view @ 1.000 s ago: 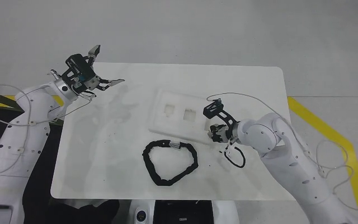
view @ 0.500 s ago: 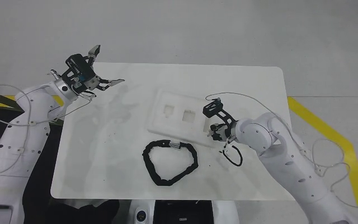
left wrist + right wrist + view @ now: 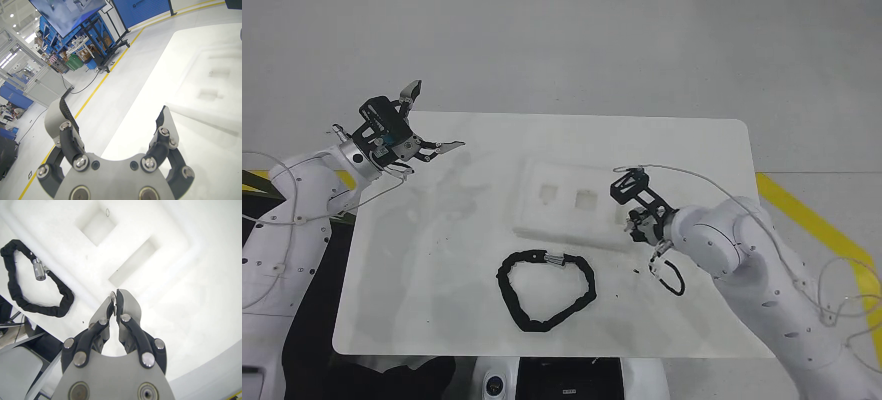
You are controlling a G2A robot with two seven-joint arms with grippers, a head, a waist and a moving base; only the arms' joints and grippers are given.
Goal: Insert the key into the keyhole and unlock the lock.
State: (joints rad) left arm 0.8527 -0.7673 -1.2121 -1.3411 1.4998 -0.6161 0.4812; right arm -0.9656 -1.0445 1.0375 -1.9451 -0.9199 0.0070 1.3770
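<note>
A black fabric-covered chain lock (image 3: 545,289) lies looped at the table's front middle, its silver cylinder (image 3: 554,261) at the loop's far side. In the right wrist view the cylinder (image 3: 39,271) shows its keyhole end on. My right gripper (image 3: 114,298) is shut on a thin silver key (image 3: 113,302), held above the white foam tray (image 3: 62,255) near a rectangular recess. In the top view it (image 3: 634,227) hangs over the tray's right end, to the right of the lock. My left gripper (image 3: 427,122) stands open at the table's far left corner, nothing between its fingers (image 3: 166,121).
The white foam tray (image 3: 542,215) with three rectangular recesses lies at the table's middle, just behind the lock. A thin white cable (image 3: 692,172) arcs over the right arm. The table's left half and far side are bare.
My right gripper has lifted and shifted slightly rightward and farther back over the tray's right end, key still held. The left arm has not moved.
</note>
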